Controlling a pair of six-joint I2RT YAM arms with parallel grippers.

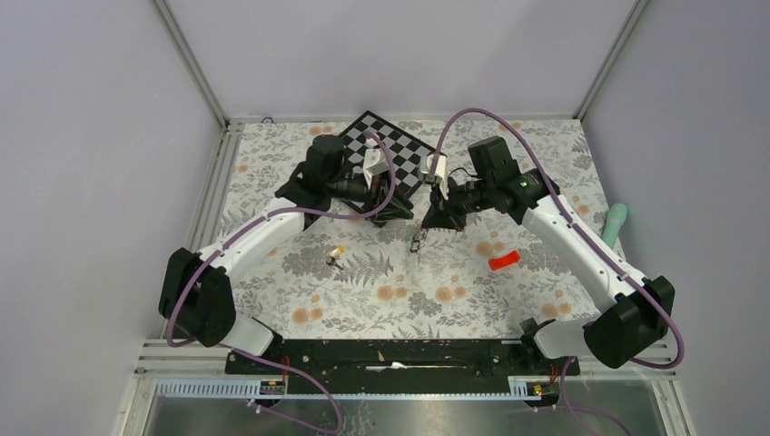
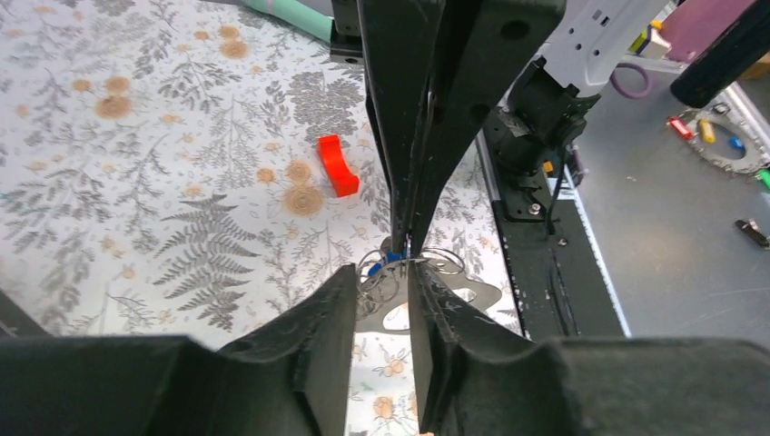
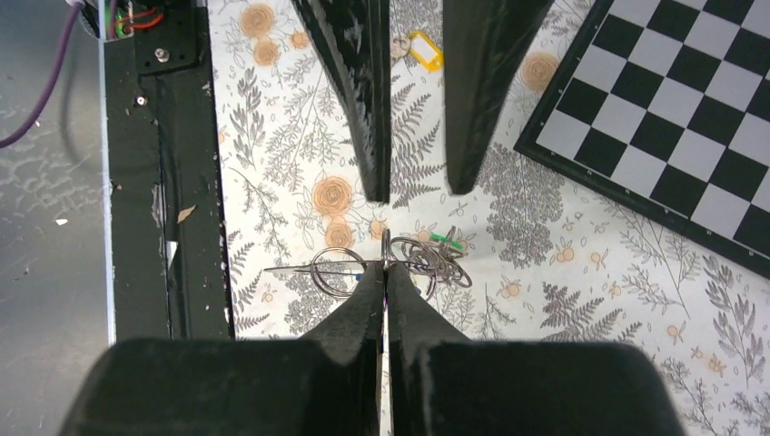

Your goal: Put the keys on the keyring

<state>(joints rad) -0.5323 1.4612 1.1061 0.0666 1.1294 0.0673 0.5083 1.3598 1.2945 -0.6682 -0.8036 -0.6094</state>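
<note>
Your right hand [image 3: 386,272] is pinched tight on the keyring [image 2: 468,292], near the middle of the desk [image 1: 436,309]. Your left hand [image 2: 381,295] has its fingers apart right by it, gripping nothing. A yellow-tagged key [image 1: 336,254] lies at the keyring's 9 o'clock.

Floral cloth [image 1: 409,291] over the table, black-and-white checkerboard [image 1: 404,154] tilted at the far middle, small red block [image 1: 504,261] on the right half, mint tube [image 1: 615,224] by the right edge, black rail [image 1: 390,352] along the near edge
</note>
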